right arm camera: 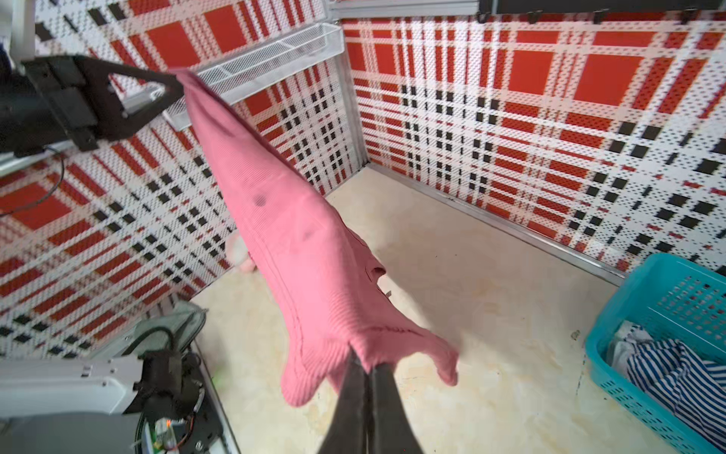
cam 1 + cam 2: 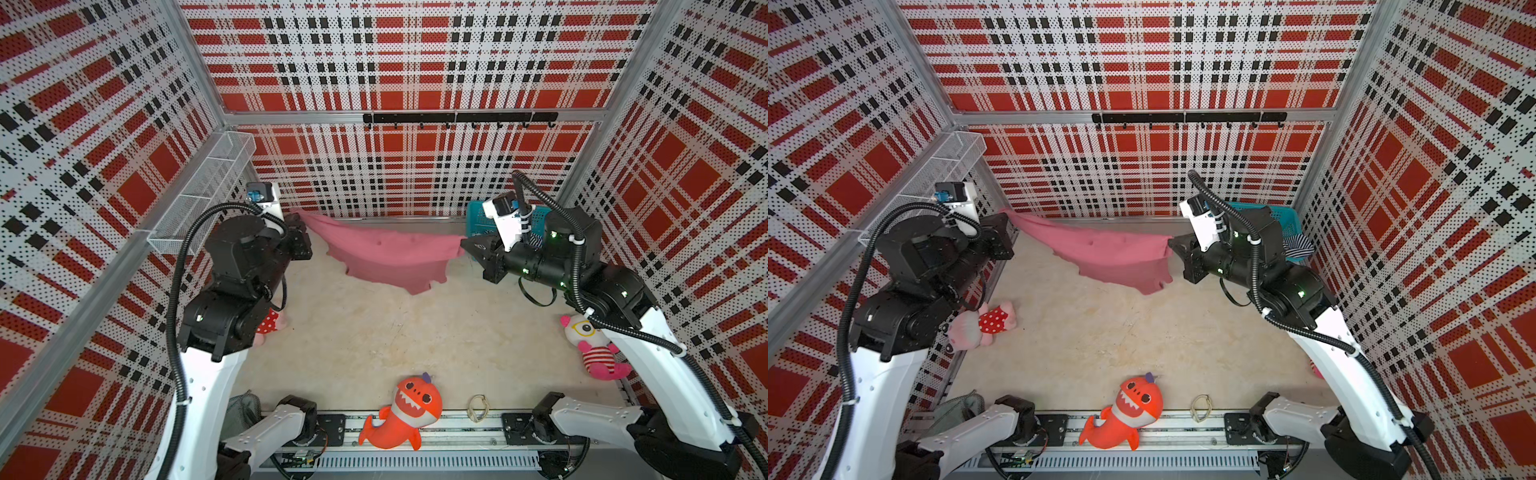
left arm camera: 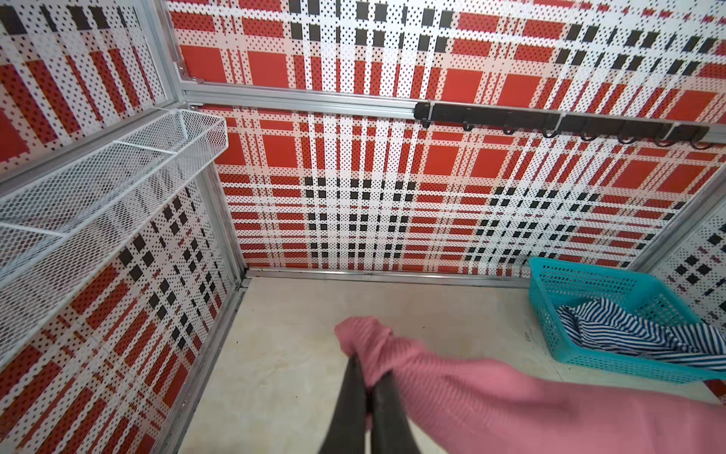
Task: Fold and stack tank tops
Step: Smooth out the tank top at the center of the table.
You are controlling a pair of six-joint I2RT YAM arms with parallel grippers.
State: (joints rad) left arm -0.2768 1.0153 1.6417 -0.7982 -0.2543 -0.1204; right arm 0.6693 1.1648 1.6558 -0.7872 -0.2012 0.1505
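Observation:
The dusty rose tank top (image 2: pixel 386 253) (image 2: pixel 1108 253) hangs stretched in the air above the back of the table, sagging in the middle, its lower edge near the surface. My left gripper (image 2: pixel 298 222) (image 3: pixel 367 373) is shut on its left end. My right gripper (image 2: pixel 464 243) (image 1: pixel 367 367) is shut on the opposite end, with cloth bunched over both tips. In the right wrist view the rose top (image 1: pixel 298 243) runs from my jaws up to the left gripper (image 1: pixel 176 84). The striped tank top (image 3: pixel 628 334) (image 1: pixel 675 373) lies crumpled in the teal basket (image 3: pixel 569 291) at the back right.
An orange shark plush (image 2: pixel 403 411) lies at the front edge, beside a rubber loop (image 2: pixel 478 407). A pink striped plush (image 2: pixel 592 345) sits by the right arm, a polka-dot plush (image 2: pixel 984 324) by the left arm. A wire shelf (image 2: pixel 208 187) and hook rail (image 2: pixel 457 117) line the walls.

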